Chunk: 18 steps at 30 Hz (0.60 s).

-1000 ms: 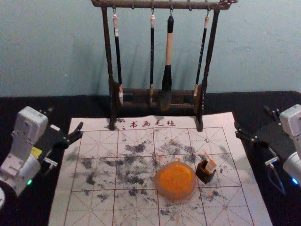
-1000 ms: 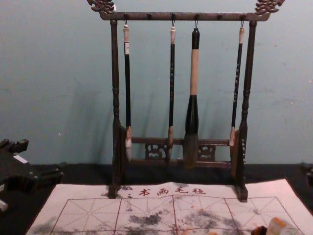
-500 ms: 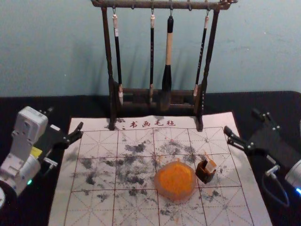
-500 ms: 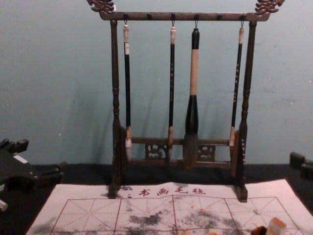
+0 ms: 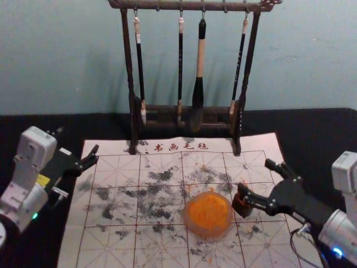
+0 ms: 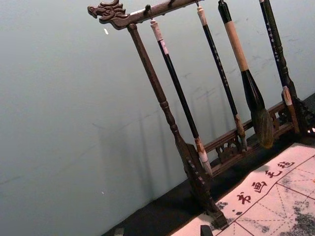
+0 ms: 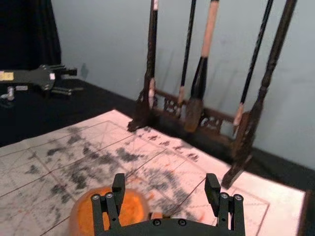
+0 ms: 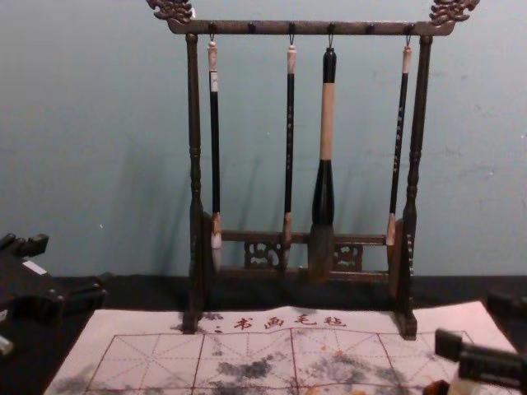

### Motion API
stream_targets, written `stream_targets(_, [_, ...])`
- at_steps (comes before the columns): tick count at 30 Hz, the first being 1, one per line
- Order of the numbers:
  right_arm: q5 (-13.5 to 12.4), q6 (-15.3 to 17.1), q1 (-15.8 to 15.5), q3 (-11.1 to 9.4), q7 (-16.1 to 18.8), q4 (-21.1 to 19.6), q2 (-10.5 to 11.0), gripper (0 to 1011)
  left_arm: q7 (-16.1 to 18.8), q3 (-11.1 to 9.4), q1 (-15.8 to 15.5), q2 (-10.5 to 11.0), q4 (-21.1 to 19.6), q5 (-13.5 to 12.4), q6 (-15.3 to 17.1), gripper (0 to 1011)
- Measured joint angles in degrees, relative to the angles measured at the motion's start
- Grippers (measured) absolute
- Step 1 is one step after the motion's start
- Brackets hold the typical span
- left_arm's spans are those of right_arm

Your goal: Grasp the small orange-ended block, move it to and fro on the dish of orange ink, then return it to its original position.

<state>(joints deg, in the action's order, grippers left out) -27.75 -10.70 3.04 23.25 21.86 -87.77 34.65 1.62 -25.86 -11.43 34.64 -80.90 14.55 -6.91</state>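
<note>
Right gripper (image 5: 255, 175) has been brought inward, spread wide, near the block (image 8: 464, 387); left gripper (image 5: 77, 140), also wide, is parked.

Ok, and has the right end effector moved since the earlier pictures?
Yes: in the head view, the right end effector has moved leftward and nearer the robot, from the right edge of the mat to over it, toward the ink dish.

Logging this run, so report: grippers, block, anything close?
Right gripper open, at block, not grasping. Left gripper open, parked left. Ink dish close beside block.
</note>
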Motion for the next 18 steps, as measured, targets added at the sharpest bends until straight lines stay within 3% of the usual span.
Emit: stream_targets(18, [-0.6, 3.9, -0.2, 0.2, 4.6, 2.5, -2.1, 1000, 0.0, 0.0, 0.0, 0.0, 0.0, 0.0, 0.0, 1001])
